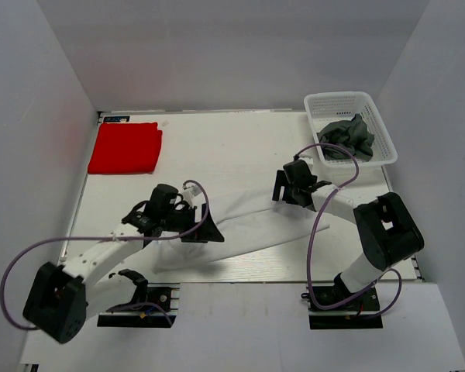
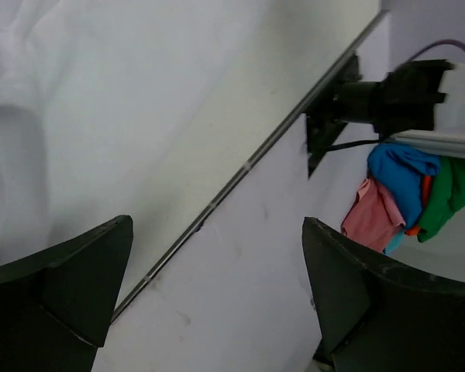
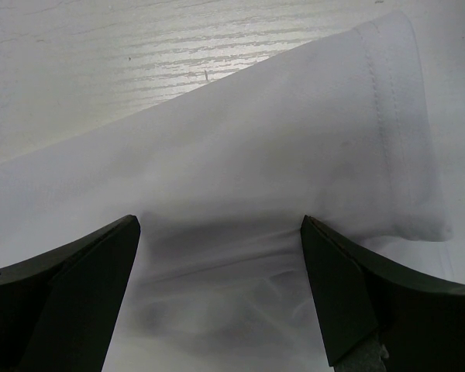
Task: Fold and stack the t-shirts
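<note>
A white t-shirt (image 1: 263,229) lies spread on the table between my two grippers. My left gripper (image 1: 201,231) is open and empty at its near left edge; in the left wrist view (image 2: 217,225) the white cloth (image 2: 31,93) lies at the upper left, beyond the jaws. My right gripper (image 1: 281,186) is open just above the shirt's far right part; its wrist view (image 3: 219,221) shows rumpled white cloth (image 3: 256,155) and a hemmed sleeve between the jaws. A red t-shirt (image 1: 124,147) lies folded at the far left. A dark grey t-shirt (image 1: 347,138) lies crumpled in the basket.
A white lattice basket (image 1: 337,98) stands at the far right corner. White walls enclose the table (image 1: 217,147) on three sides. The left wrist view shows the table's front edge (image 2: 240,170), the right arm's base mount (image 2: 372,101) and a heap of coloured cloth (image 2: 403,194).
</note>
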### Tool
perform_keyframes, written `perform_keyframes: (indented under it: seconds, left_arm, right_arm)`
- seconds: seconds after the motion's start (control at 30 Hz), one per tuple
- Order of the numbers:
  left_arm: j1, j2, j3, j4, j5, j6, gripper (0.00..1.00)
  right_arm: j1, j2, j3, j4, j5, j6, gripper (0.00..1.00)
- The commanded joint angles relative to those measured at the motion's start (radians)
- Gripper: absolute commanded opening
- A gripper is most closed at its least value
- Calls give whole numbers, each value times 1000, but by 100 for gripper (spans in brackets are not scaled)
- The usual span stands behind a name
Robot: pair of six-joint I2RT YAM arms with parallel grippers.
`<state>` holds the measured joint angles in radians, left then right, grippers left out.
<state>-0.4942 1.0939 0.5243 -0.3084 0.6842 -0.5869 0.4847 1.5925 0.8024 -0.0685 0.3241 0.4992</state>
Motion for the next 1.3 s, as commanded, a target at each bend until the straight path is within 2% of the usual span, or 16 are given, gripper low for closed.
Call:
perform_keyframes:
  seconds: [0.0, 0.1, 0.13, 0.17, 0.23, 0.3, 0.4, 0.47, 0.63, 0.77, 0.9, 1.03, 1.27]
  left_arm:
    - [-17, -130, 60, -31, 48, 25, 100]
    - [-17, -140, 104, -115, -108, 36, 100]
    - [-17, -122, 135, -168, -236, 36, 100]
    - [-17, -108, 147, -188, -302, 19, 100]
    - [-17, -54, 161, -173, -444, -4, 100]
    - [-17, -10, 161, -106, -488, -4, 100]
    - [-17, 111, 174, 14, -456, -17, 100]
    - [-17, 200, 190, 72, -378, -8, 100]
    - [-49, 323, 224, 104, -331, 2, 100]
    - [-93, 330, 243, 114, -296, 2, 100]
    - [-132, 270, 243, 72, -414, -8, 100]
    - [-150, 270, 264, 51, -427, 15, 100]
    - [-204, 421, 275, 69, -414, 6, 100]
  right_arm:
    - [-6, -2, -9, 32, 24, 18, 90]
    - [-6, -12, -12, 32, 32, 19, 90]
    - [-3, -17, -12, 29, 32, 21, 90]
    - [-3, -31, -9, 26, 33, 16, 90]
    - [-2, -54, -9, 18, 33, 12, 90]
    - [-5, -66, -8, 21, 27, 6, 90]
    - [-6, -106, -8, 22, 32, -8, 90]
    - [-8, -109, 4, 6, 58, -16, 90]
    - [-6, -123, 21, -13, 84, -11, 90]
    - [-5, -120, 15, -19, 95, 4, 90]
    - [-6, -112, 8, -22, 84, 6, 90]
    - [-8, -97, 17, -37, 107, 22, 90]
    - [-14, -100, 40, -74, 141, 47, 90]
